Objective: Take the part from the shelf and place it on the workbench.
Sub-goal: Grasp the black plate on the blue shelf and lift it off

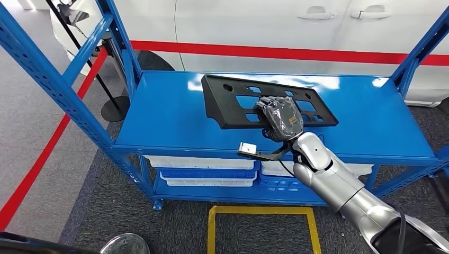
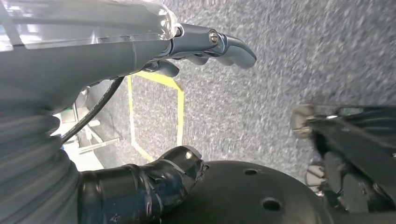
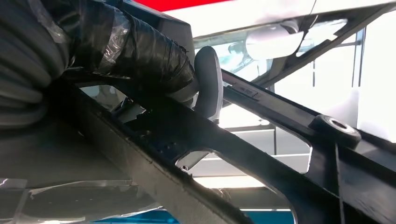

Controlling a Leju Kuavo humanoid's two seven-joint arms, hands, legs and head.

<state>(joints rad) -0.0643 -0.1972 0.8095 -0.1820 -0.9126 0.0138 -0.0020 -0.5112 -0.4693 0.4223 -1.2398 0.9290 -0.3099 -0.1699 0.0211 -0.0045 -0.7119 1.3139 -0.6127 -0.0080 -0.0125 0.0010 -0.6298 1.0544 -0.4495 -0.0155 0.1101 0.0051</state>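
While gripping the black plastic part [image 1: 254, 100] near its front edge, right hand [image 1: 279, 117] reaching over the blue shelf [image 1: 169, 116], thumb [image 3: 208, 81] and taped fingers [image 3: 135, 51] clamping on the part's bar. Part held in the air above the shelf's top level, slightly tilted. Left hand [image 2: 140, 51] hanging over grey carpet [image 2: 303, 56], fingers extending apart, holding nothing. White car [image 1: 265, 26] standing behind the shelf's rear edge.

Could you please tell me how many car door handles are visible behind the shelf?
2. Both sit on the white car at the top: one door handle to the left, the other door handle just right of it. More may lie outside the view.
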